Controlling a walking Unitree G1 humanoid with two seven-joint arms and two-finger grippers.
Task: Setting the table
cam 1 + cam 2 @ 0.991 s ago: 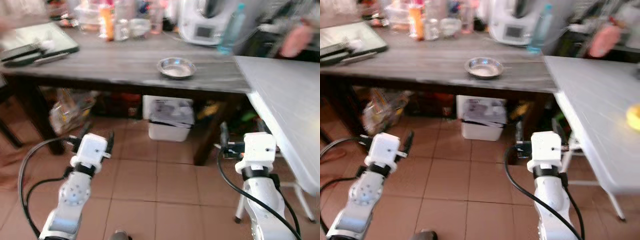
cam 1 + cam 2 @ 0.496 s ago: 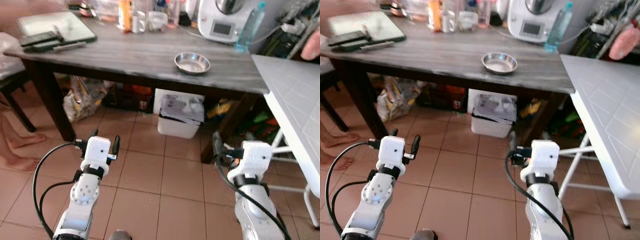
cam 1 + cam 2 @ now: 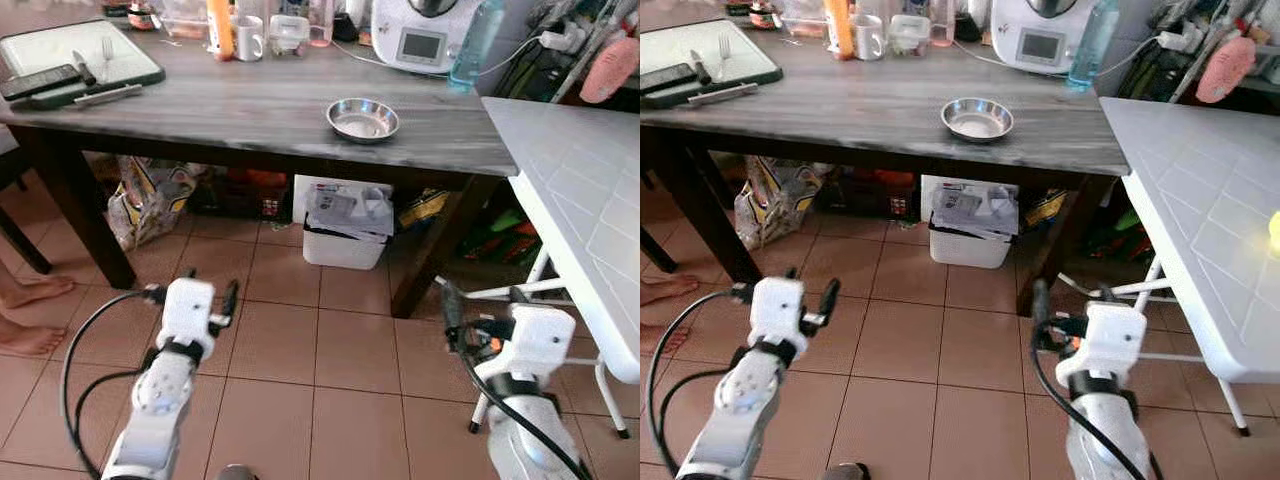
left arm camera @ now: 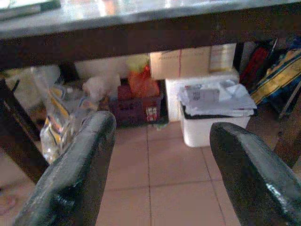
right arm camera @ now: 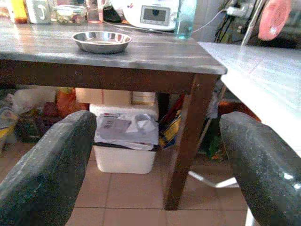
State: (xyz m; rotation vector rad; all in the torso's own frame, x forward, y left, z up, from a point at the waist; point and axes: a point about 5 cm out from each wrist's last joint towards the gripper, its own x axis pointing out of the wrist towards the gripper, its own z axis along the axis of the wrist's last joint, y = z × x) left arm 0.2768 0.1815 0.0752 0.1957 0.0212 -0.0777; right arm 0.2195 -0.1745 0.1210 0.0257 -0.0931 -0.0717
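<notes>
right wrist view: steel bowl (image 5: pixel 101 41) on dark table (image 5: pixel 141 54), well beyond right tool (image 5: pixel 155 160), fingers apart.

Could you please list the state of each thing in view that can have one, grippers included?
left gripper: open, empty, held at about table-top height in front of the table.
right gripper: open, empty, held a little above table-top height, facing the table.
metal bowl: upright on the dark table, looks empty.
white bin: under the table, full of paper, no lid on.
white mug: upright at the table's far edge.
blue bottle: standing upright.
</notes>
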